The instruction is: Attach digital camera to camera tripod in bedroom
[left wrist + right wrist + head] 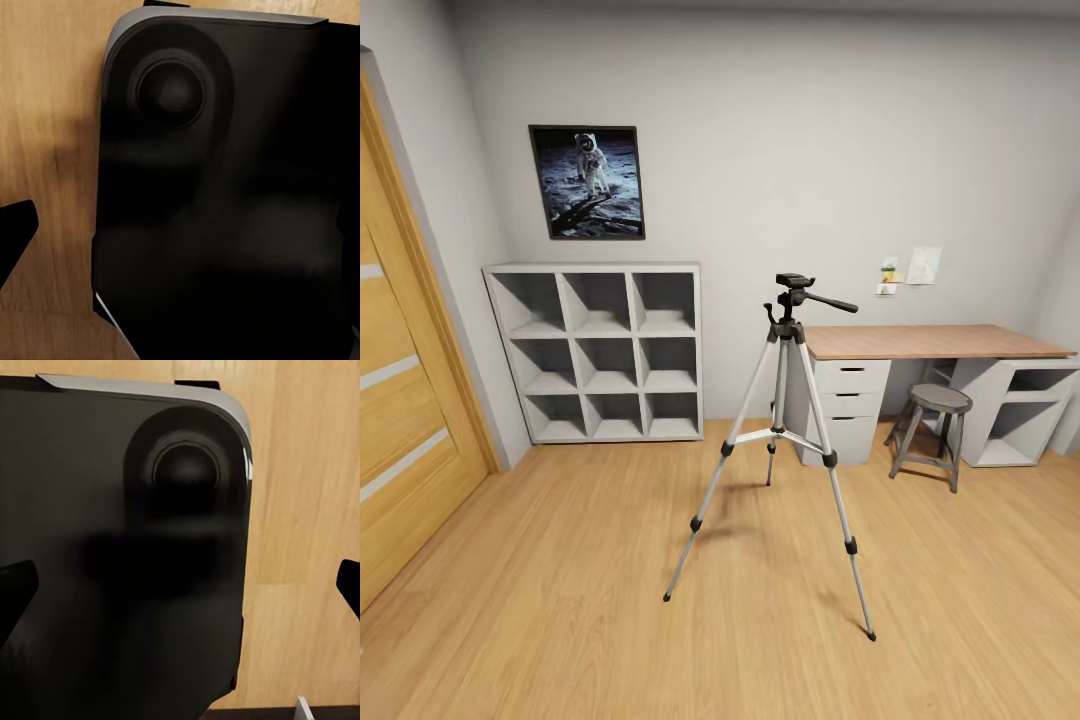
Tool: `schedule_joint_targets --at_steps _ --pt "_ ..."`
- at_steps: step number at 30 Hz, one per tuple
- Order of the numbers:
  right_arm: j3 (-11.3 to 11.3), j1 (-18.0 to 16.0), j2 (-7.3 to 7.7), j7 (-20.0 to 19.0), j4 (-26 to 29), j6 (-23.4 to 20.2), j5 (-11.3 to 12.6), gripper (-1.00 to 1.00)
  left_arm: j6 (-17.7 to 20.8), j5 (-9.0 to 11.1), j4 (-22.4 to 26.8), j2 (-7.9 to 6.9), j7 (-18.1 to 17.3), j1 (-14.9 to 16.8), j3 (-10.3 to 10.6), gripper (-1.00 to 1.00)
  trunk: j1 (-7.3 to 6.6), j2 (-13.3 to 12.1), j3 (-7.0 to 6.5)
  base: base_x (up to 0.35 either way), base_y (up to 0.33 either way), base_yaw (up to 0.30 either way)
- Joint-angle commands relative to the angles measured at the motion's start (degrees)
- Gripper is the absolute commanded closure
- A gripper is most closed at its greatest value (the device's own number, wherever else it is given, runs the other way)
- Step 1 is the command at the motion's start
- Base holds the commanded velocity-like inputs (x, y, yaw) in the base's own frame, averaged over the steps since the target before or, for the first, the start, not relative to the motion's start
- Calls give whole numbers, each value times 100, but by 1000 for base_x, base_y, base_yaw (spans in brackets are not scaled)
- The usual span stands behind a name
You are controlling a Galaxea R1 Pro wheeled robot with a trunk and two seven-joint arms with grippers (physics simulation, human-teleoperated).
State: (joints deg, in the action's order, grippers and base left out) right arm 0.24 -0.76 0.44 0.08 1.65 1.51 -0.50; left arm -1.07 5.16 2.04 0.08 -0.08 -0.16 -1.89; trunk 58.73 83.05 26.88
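Observation:
The camera tripod (784, 400) stands on the wood floor in the middle of the bedroom, on three silver legs with black joints. Its dark head (794, 281) carries nothing, and the pan handle (834, 302) points right. The digital camera is out of view. In the left wrist view my left gripper (180, 240) is open, one black fingertip (15, 232) showing at the picture's edge, with my own dark base (225, 150) behind. My right gripper (180, 592) is open too, fingertips (15, 592) wide apart, holding nothing.
Grey cube shelves (600, 350) stand against the back wall under an astronaut poster (587, 182). An oak door (400, 400) is at the left. A desk with drawers (930, 342) and a round stool (935, 420) sit right of the tripod. Open floor (610, 600) lies in front.

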Motion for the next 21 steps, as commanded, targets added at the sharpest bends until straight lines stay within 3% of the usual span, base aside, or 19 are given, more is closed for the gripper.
schedule_joint_targets --at_steps 1,14,21 --pt "2 -3 5 1 -5 16 -4 -100 -7 54 6 1 -1 -2 -13 -100 0 2 5 0 0 0" --pt "7 -3 16 1 2 15 -12 -100 -5 55 6 1 -1 -1 -13 -100 0 2 5 0 0 0" --pt "-8 -3 -17 3 2 45 -4 -100 -7 55 14 2 -1 0 -13 -100 0 2 5 0 0 -188"
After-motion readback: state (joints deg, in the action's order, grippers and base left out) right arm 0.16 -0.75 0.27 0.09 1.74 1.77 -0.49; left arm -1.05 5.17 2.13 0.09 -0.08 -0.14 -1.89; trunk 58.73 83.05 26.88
